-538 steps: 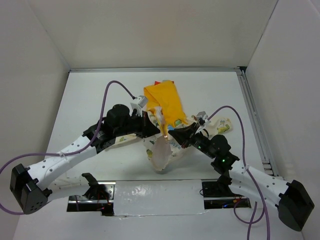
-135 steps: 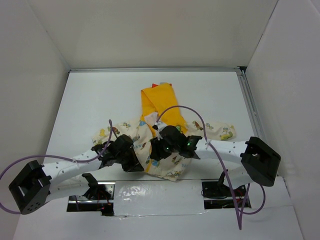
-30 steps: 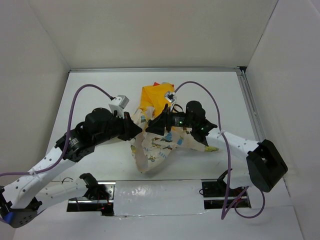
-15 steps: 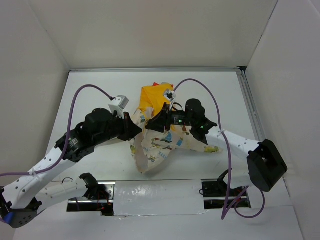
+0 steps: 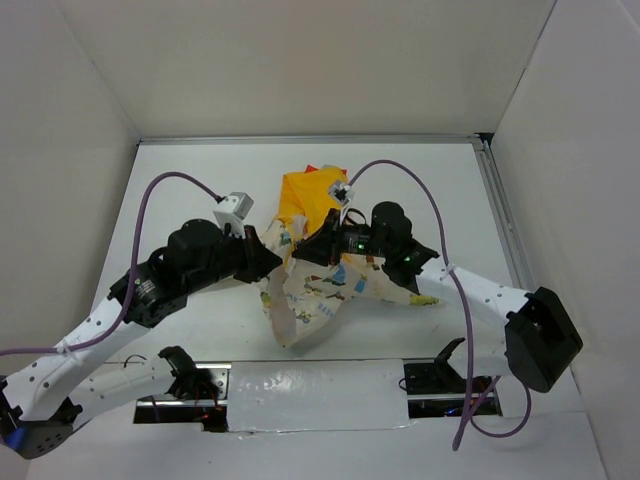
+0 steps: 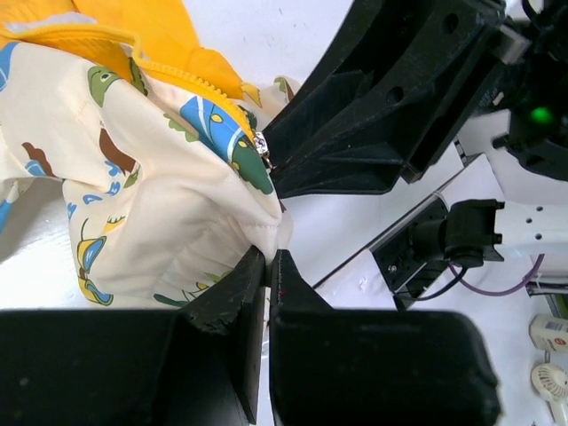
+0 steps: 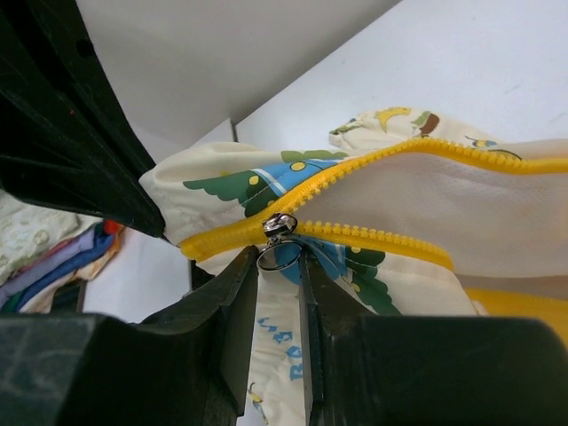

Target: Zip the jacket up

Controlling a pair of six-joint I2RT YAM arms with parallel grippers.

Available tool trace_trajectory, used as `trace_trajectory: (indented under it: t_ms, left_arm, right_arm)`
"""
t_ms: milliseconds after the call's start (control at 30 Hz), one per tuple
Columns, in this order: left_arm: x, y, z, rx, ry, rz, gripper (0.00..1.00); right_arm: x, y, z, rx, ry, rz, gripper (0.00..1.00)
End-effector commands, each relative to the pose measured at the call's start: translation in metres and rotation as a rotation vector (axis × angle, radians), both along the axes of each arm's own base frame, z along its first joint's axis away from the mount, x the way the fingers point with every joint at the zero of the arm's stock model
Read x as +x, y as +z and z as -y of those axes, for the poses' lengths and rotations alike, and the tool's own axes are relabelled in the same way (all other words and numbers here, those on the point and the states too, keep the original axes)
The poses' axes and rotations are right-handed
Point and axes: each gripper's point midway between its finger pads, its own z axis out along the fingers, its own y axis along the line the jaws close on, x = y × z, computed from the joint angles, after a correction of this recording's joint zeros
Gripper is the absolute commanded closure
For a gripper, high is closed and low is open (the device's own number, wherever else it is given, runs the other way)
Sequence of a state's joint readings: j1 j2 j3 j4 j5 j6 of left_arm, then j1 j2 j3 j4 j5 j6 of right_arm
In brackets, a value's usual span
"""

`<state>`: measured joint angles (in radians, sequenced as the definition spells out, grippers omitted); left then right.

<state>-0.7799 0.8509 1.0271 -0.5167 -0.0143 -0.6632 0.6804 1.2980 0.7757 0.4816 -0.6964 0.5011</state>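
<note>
black two-finger right claw [image 7: 280,264] nipped in on the small silver metal ring of the zipper pull [image 7: 278,241], one finger [image 7: 235,293] at either side, ring filling the narrow gap between. pull sitting where two rows of yellow plastic zipper teeth [image 7: 373,238] meet, rows parting toward the right of the right wrist view. black two-finger left claw [image 6: 267,259] pressed almost together, pinching the lower edge of the small cream fabric jacket with colourful cartoon prints [image 6: 151,204], just below the pull and just beside the right claw's tips. from above: both claws meeting tip to tip over the middle of the flat white table [image 5: 465,165], jacket gathered and hanging between them in a lifted fold, loose end drooping toward the near edge, yellow-orange hood [image 5: 305,190] lying on the table behind, one printed sleeve end [image 5: 428,298] showing just past the right arm. against four and a half seconds back: then spread flat on the table, both claws low by the near hem; now raised and bunched, claws further from the bases. against one second back: jacket and claw tips in much the same place, black block at the right arm's far joint [image 5: 543,340] shifted a little to the right.
</note>
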Motion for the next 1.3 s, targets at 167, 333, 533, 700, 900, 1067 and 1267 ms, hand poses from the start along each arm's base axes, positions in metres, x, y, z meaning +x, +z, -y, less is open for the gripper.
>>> trace_trajectory:
  t_ms: [167, 333, 533, 700, 900, 1067, 1267]
  left_arm:
    - [0.006, 0.018, -0.008, -0.059, 0.074, 0.038, 1.00]
    - [0.009, 0.011, -0.012, -0.042, 0.108, 0.019, 1.00]
    - [0.009, 0.010, -0.008, -0.038, 0.090, 0.020, 1.00]
    - [0.009, 0.007, -0.008, -0.035, 0.085, 0.016, 1.00]
    - [0.006, 0.009, -0.009, -0.044, 0.081, 0.022, 1.00]
    - [0.006, 0.007, -0.008, -0.041, 0.077, 0.016, 1.00]
    - [0.007, 0.005, -0.006, -0.039, 0.072, 0.014, 1.00]
  right_arm:
    - [0.036, -0.019, 0.028, -0.274, -0.394, 0.054, 1.00]
    - [0.051, -0.032, 0.046, -0.375, -0.509, 0.050, 1.00]
    - [0.030, -0.029, 0.023, -0.380, -0.405, 0.132, 1.00]
    - [0.015, 0.004, 0.011, -0.254, -0.373, 0.155, 0.71]
    - [0.021, 0.009, 0.006, -0.222, -0.418, 0.086, 0.70]
    - [0.025, 0.013, -0.003, -0.195, -0.425, 0.046, 0.69]
    - [0.022, 0.022, -0.013, -0.159, -0.388, 0.028, 0.67]
